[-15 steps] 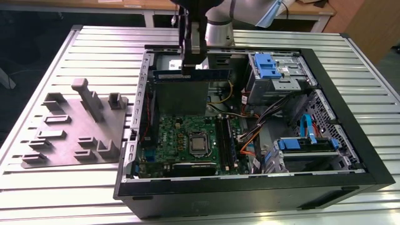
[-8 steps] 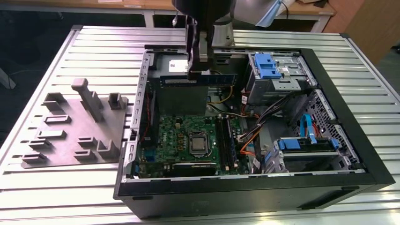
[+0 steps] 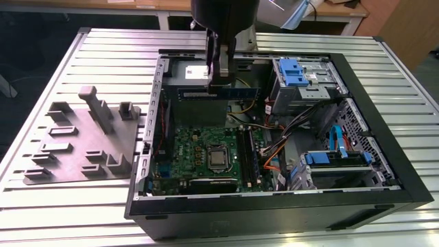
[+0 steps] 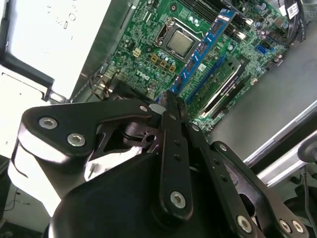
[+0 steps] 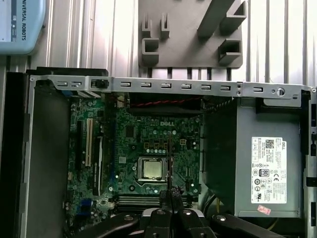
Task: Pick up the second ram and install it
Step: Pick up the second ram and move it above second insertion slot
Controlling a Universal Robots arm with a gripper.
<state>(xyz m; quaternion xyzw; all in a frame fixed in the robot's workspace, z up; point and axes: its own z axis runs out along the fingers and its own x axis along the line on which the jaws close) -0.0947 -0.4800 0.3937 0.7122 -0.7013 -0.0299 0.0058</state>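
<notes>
One stick, the second ram [image 4: 203, 49], is pinched tight in my end effector [image 4: 171, 101], hanging over the motherboard [image 4: 148, 49].
> Delicate?
Light, stiff, brittle I'd say; hold the faces mid-length.

- An open computer case [image 3: 274, 206] rests on the slatted surface [image 3: 69, 206], beneath the pincer [image 3: 221, 85].
- Its green motherboard [image 3: 185, 146] and processor socket [image 3: 218, 157] lie under the pincer.
- A grey holder tray [image 3: 75, 134] stands well apart from the pincer, outside the case.
- A blue drive bracket [image 3: 293, 72] sits near the pincer.
</notes>
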